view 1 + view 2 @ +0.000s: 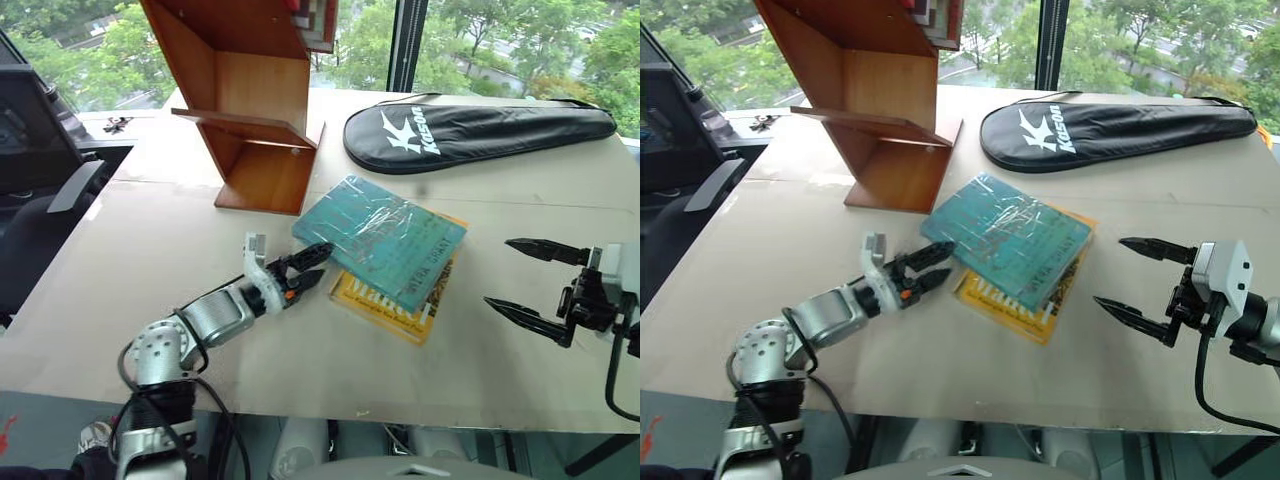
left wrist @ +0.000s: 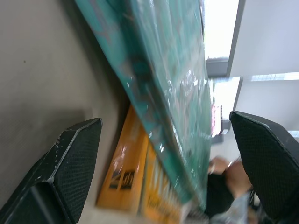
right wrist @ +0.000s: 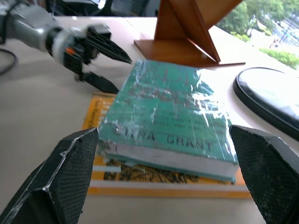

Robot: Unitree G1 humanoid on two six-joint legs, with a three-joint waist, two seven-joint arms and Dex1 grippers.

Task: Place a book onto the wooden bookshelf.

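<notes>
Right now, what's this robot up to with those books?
Neither claw holds anything. The teal book lies tilted on top of a yellow book on the table. The left claw is open at the teal book's near corner, its fingers either side of that edge. The right claw hangs open, clear of the books. The wooden bookshelf stands behind, and a black racket bag lies beside it.

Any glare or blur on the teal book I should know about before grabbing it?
Left eye view: window light glints off the book's plastic wrap, though its outline stays clear. Left wrist view: the book is close and smeared. Right wrist view: wrap shines, edge lettering partly washed out.
</notes>
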